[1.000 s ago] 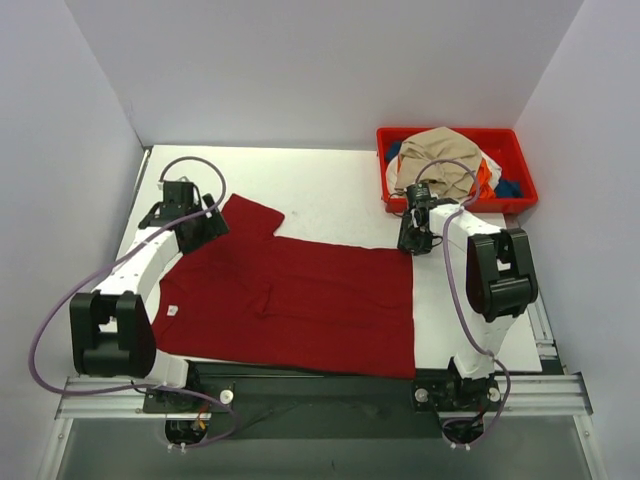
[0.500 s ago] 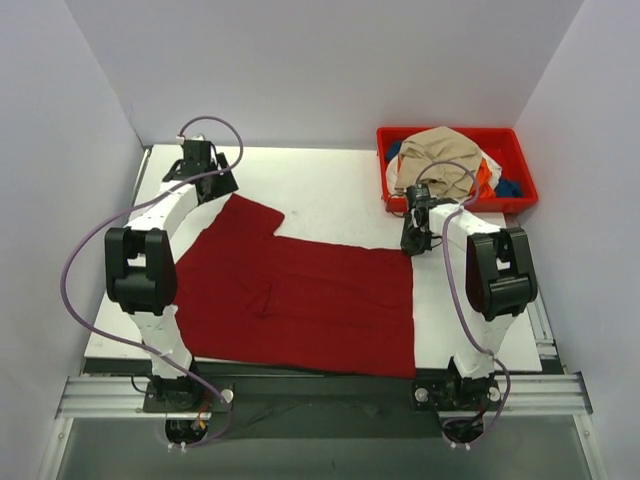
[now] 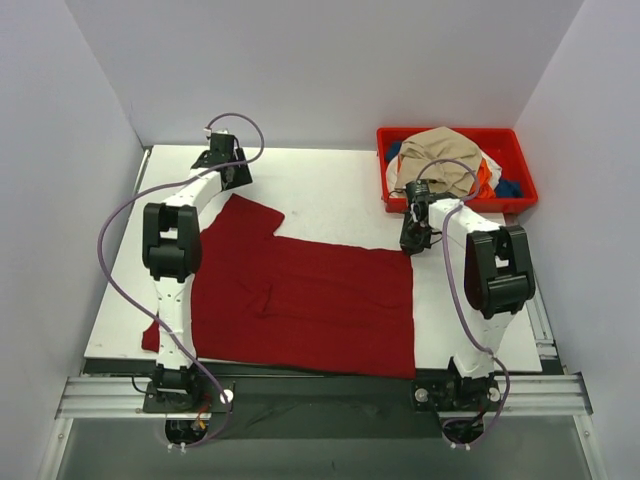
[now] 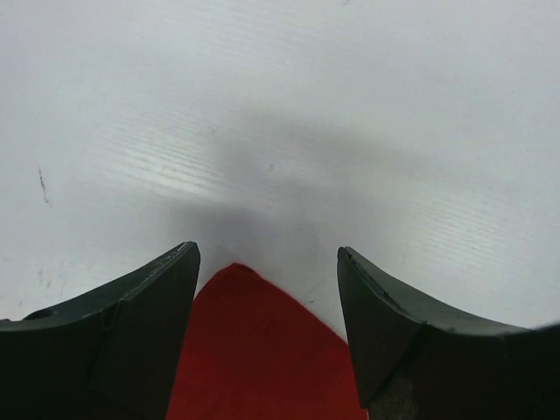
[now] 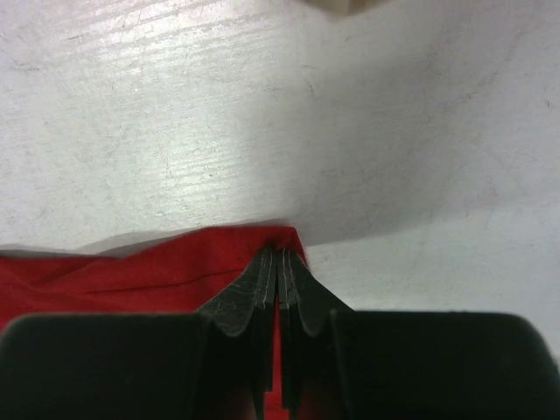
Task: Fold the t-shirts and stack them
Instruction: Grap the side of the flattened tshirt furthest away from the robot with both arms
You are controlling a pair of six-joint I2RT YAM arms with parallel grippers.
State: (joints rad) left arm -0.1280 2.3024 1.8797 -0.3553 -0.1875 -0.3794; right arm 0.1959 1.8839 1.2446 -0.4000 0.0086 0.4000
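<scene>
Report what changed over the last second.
The left gripper swung off the shirt's left side toward the table's far edge and rightward; it now hangs open over the sleeve tip. The right gripper closed on the shirt's far right corner. Shirt and bin did not move.

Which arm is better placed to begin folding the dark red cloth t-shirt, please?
The right, probably. The right gripper is shut on the dark red cloth t-shirt at its far right corner, ready to pull. The left gripper is open at the far sleeve tip, holding nothing.
</scene>
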